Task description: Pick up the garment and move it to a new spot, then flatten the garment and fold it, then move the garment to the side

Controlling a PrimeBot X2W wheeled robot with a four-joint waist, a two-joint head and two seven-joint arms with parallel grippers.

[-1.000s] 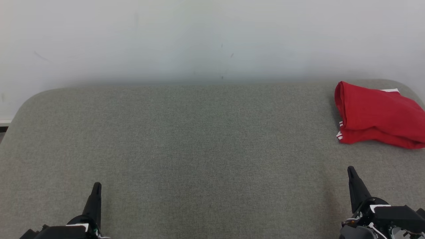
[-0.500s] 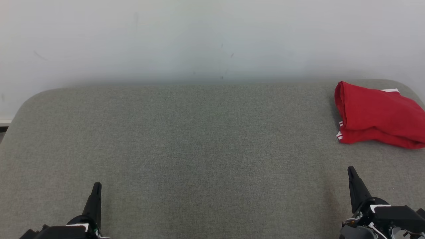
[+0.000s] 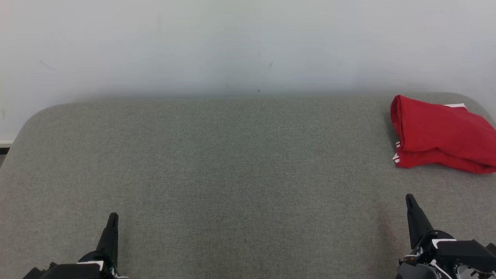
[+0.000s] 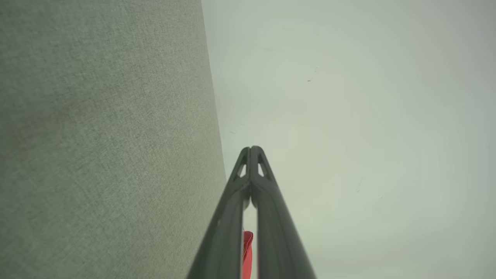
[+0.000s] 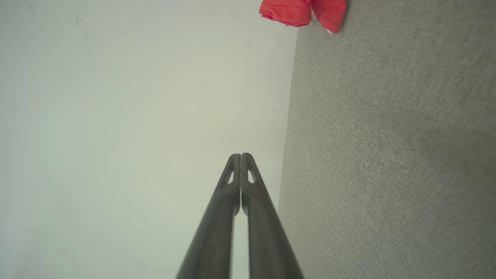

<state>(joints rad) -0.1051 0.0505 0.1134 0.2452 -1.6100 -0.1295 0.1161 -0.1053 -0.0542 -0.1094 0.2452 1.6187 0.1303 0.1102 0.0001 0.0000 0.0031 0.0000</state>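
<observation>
The red garment (image 3: 440, 135) lies folded at the far right of the grey worktop (image 3: 232, 174), apparently put aside as the task asks, while the left hand (image 3: 112, 217) and right hand (image 3: 410, 200) hover at the near edge, fingers together and empty, probably parked clear of it.

The table (image 3: 232, 162) is covered in grey woven cloth, matt and slightly rough, and the garment (image 3: 438, 131) is soft, matt red cloth. The wall (image 3: 232, 46) is smooth and matt; the left gripper (image 4: 251, 150) and right gripper (image 5: 240, 156) look like smooth, dark, matt plastic.
</observation>
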